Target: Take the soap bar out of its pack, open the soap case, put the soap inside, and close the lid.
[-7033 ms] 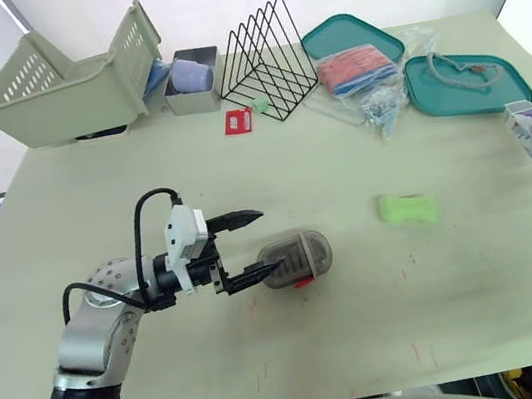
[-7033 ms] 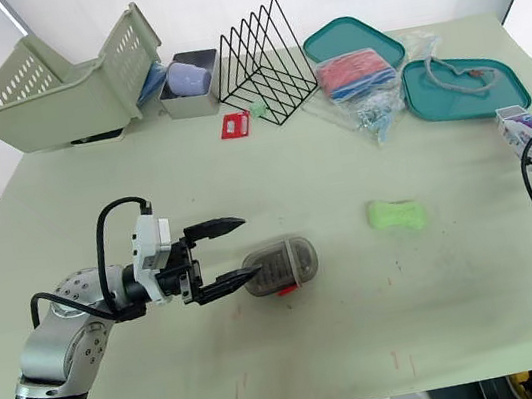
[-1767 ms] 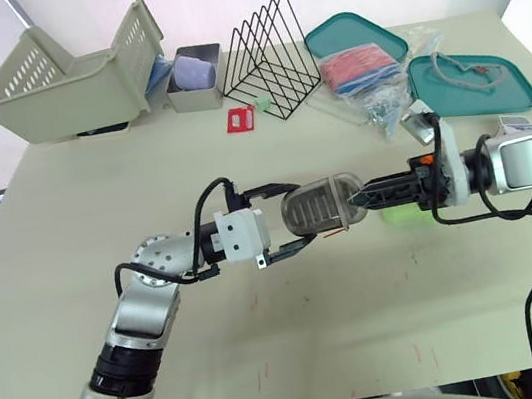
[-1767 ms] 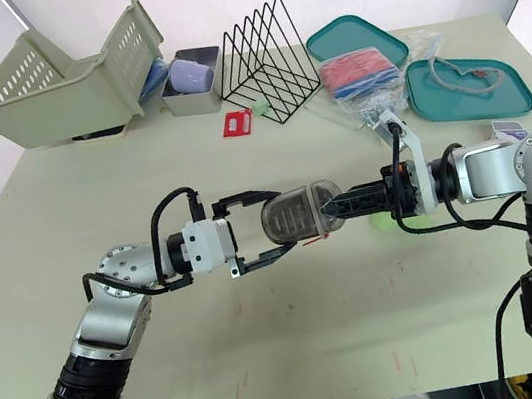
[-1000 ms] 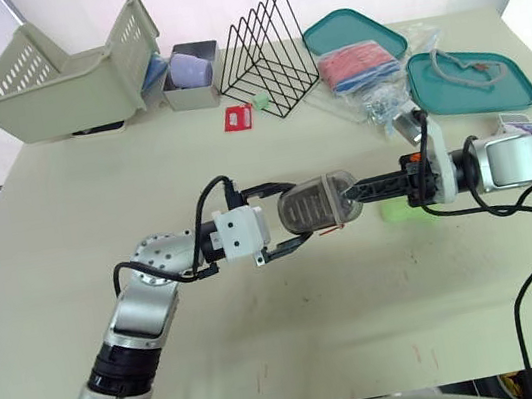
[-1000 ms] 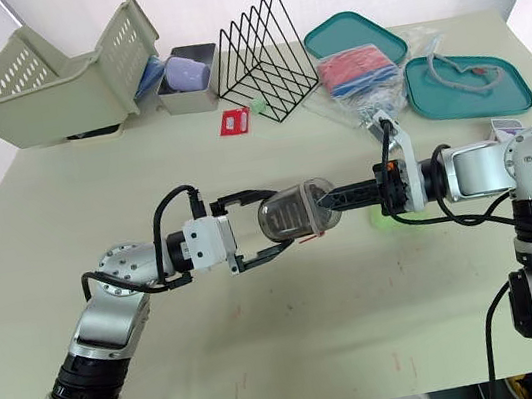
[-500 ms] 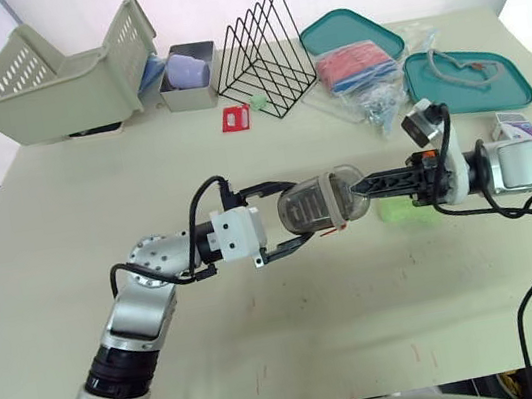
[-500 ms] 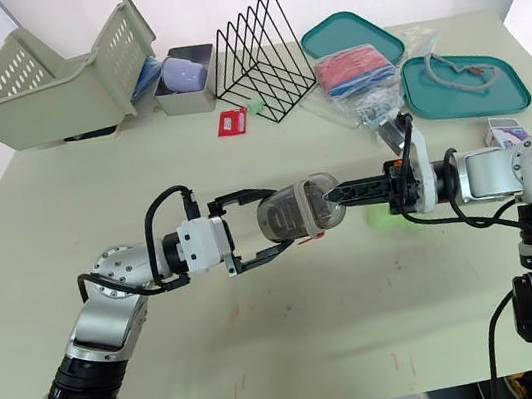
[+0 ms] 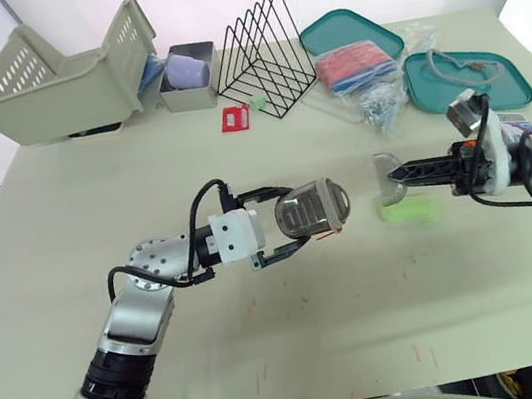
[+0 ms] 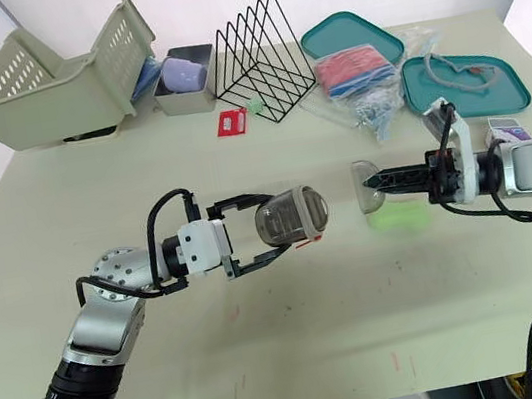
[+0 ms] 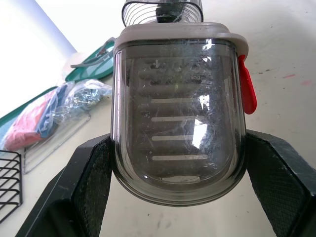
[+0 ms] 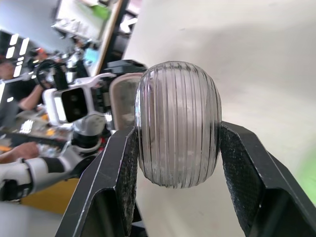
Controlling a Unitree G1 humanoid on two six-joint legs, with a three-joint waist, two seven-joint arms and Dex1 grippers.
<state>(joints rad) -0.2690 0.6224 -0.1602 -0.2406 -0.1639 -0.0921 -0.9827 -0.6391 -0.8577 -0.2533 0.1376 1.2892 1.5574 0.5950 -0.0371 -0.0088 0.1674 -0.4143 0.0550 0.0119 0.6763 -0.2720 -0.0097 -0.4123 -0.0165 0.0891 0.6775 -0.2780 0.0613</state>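
Left fingers (image 11: pixel 84 187) clamp the soap case (image 9: pixel 310 211), right fingers (image 12: pixel 244 168) its lid (image 9: pixel 383 171). The rounded lid could slip out and land on the soap (image 9: pixel 412 212).

Soap case (image 9: pixel 310 211), smoky and see-through, hangs on its side in the left gripper (image 9: pixel 297 215), open end toward the ribbed lid (image 9: pixel 382 163) pinched apart in the right gripper (image 9: pixel 396 176). Green soap bar (image 9: pixel 409 209) lies unwrapped on the table (image 9: pixel 367 325), just under the lid.
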